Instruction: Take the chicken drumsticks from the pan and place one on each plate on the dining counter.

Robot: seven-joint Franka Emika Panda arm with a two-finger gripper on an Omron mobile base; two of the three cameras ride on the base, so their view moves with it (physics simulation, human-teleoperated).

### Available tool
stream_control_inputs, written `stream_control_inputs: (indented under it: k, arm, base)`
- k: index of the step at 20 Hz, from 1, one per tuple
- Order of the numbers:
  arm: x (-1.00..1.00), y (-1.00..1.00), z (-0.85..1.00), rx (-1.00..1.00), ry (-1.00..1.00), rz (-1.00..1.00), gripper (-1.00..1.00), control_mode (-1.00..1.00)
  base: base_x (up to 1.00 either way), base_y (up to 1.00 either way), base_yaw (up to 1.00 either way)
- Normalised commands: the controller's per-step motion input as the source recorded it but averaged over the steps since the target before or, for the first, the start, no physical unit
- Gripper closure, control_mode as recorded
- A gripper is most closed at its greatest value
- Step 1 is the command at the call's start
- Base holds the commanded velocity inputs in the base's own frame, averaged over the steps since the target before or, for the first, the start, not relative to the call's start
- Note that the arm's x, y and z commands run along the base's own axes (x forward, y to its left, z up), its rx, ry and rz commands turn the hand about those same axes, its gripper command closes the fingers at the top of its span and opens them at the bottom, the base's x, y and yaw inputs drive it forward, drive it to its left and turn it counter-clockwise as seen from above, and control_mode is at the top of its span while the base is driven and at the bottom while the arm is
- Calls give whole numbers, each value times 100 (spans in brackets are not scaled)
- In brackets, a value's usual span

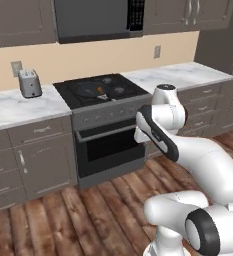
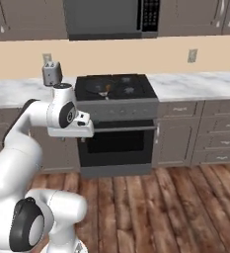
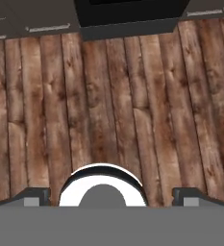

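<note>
With its fingertips [image 3: 35, 196] spread wide and holding nothing, the gripper [image 3: 111, 197] points down at the wooden floor [image 3: 108, 105]; base cameras show the pan [image 1: 91, 90] with a chicken drumstick [image 1: 102, 90] on the stove [image 2: 115, 89].

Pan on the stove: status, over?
Jaws open, empty, aimed at the wood floor. Pan on the stove, drumsticks inside, untouched. Arm well short of the stove.
</note>
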Motion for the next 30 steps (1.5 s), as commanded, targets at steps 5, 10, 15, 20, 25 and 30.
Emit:
stream_control_inputs:
  k: [5,10,15,20,25,30]
  arm:
    - [0,0,0,0,0,0,-100,100]
    - [0,0,0,0,0,0,-100,100]
    - [0,0,0,0,0,0,-100,100]
    - [0,0,0,0,0,0,-100,100]
    - [0,0,0,0,0,0,-100,100]
    - [0,0,0,0,0,0,-100,100]
  base:
    - [100,-25,9]
    - [100,-8,24]
    - [92,-17,35]
    - [90,-16,17]
    - [72,-17,0]
    - [54,-9,0]
